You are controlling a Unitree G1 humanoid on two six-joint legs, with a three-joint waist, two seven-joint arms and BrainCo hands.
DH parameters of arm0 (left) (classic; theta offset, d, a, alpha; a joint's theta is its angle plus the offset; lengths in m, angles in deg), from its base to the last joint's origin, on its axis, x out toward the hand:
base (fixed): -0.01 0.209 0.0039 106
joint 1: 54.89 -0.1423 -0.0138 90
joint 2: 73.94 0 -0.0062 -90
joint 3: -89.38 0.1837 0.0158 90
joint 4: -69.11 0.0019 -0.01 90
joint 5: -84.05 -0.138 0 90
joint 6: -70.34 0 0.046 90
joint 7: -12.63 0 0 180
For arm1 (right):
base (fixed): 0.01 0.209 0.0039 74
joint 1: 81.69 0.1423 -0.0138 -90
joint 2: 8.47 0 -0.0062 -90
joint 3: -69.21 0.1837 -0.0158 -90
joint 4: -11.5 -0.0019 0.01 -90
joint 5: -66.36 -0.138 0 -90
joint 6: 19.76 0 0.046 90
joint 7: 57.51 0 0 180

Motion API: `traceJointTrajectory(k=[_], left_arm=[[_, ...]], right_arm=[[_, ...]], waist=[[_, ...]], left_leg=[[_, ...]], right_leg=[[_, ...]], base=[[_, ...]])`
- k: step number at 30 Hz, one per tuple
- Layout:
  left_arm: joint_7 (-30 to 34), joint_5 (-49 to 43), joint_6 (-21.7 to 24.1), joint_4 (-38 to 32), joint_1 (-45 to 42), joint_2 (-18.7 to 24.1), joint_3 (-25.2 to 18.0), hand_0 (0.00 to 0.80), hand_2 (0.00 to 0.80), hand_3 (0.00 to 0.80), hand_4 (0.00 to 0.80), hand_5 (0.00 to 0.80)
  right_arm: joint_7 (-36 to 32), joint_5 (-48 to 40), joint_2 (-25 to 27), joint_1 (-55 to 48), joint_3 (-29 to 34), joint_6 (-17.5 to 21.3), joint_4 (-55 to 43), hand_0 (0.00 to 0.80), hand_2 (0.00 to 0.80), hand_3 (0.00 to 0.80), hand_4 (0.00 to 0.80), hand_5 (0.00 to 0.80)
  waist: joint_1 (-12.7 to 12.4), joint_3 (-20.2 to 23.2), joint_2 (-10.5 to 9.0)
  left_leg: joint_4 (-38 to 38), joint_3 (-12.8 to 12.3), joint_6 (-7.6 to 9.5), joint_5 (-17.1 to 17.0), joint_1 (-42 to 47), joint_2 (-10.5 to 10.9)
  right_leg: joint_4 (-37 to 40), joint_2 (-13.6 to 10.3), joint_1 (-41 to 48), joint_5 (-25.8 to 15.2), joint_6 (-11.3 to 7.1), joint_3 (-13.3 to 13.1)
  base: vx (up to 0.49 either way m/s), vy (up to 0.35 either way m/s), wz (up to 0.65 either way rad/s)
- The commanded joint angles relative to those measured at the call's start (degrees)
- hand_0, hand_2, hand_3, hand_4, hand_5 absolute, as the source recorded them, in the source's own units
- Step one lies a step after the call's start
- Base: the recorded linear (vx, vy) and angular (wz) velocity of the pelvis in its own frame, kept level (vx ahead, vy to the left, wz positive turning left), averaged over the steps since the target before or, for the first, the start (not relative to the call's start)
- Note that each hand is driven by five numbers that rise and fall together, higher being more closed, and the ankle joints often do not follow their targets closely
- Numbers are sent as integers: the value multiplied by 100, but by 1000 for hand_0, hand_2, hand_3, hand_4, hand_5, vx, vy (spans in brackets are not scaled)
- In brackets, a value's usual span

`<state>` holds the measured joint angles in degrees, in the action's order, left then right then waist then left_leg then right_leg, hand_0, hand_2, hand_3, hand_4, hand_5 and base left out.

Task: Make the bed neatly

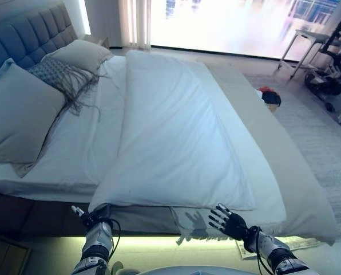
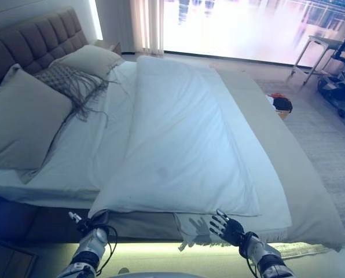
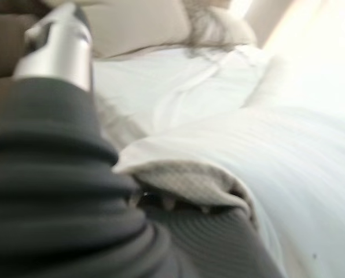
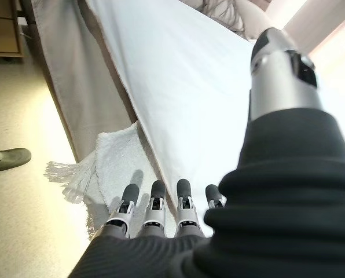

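A white duvet (image 1: 170,132) lies folded along the middle of the bed, over a beige blanket (image 1: 273,143) and a white sheet (image 1: 96,137). My left hand (image 1: 93,220) is at the duvet's near left corner. Its thumb (image 3: 57,46) shows in the left wrist view, but its fingers are hidden under the cloth edge (image 3: 184,179). My right hand (image 1: 228,222) is open with straight fingers (image 4: 155,200), just off the bed's near edge. It holds nothing and is beside a white fringed cloth (image 4: 112,168) that hangs down the bed's side.
Three pillows lie at the grey headboard (image 1: 27,34): a large one (image 1: 19,117), a fringed one (image 1: 59,77) and a far one (image 1: 82,54). A wooden nightstand (image 1: 4,252) stands at my near left. A red and black thing (image 1: 269,96), a small table (image 1: 308,43) and a rug (image 1: 325,143) are beyond the bed.
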<state>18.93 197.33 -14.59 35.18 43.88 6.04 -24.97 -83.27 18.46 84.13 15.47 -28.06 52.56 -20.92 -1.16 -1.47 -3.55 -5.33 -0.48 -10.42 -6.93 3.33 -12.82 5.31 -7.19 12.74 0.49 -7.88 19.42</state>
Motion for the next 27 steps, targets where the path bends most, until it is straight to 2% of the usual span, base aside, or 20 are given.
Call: traceJointTrajectory(k=[1, 8, 11, 16, 22, 26, 27], left_arm=[[502, -28, 802, 635, -332, 2232, -1317, 0, 0, 0, 0, 0], [281, -28, 452, 1355, -774, 2998, -1924, 0, 0, 0, 0, 0], [169, -28, 305, 1469, -924, 3185, -2041, 0, 0, 0, 0, 0], [-41, -111, -220, 1752, -1123, 3792, -2266, 0, 0, 0, 0, 0], [-207, -268, -898, 1734, -1041, 4104, -2175, 0, 0, 0, 0, 0], [-293, -376, -1472, 1747, -776, 4087, -1860, 0, 0, 0, 0, 0], [-292, -372, -1577, 1725, -700, 4061, -1782, 0, 0, 0, 0, 0]], right_arm=[[-151, -20, 274, 144, 483, 207, 277, 0, 0, 0, 0, 0], [-141, -3, 357, 147, 446, 298, 367, 0, 0, 0, 0, 0], [-68, -54, 399, 152, 434, 307, 348, 0, 0, 0, 0, 0], [-117, -26, 578, 196, 383, 316, 403, 0, 0, 0, 0, 0], [-110, 71, 669, 213, 268, 388, 385, 0, 0, 0, 0, 0], [-153, 166, 744, 310, 156, 462, 489, 0, 0, 0, 0, 0], [-166, 207, 768, 341, 121, 459, 486, 0, 0, 0, 0, 0]], waist=[[-849, 141, 342], [-1082, 38, 445], [-1164, 4, 468], [-1307, -35, 515], [-1406, -115, 564], [-1444, -253, 585], [-1428, -274, 557]], left_leg=[[45, 42, 159, 353, -129, 350], [86, 186, 115, 318, -273, 376], [88, 257, 103, 293, -342, 398], [88, 345, 69, 240, -456, 438], [125, 455, 71, 183, -623, 471], [274, 558, 71, 195, -855, 500], [271, 608, 37, 280, -866, 496]], right_leg=[[-436, -629, -222, 188, -112, 289], [-588, -629, -178, 399, -63, 509], [-590, -629, -160, 423, -49, 595], [-523, -620, -91, 417, -49, 761], [-590, -652, -92, 466, -46, 872], [-763, -707, -232, 548, -12, 903], [-789, -698, -230, 671, -23, 819]], base=[[3, 16, -3], [-8, 35, -5], [-26, 47, -1], [-29, 79, 6], [-37, 96, 10], [-46, 104, 13], [-36, 70, 26]])
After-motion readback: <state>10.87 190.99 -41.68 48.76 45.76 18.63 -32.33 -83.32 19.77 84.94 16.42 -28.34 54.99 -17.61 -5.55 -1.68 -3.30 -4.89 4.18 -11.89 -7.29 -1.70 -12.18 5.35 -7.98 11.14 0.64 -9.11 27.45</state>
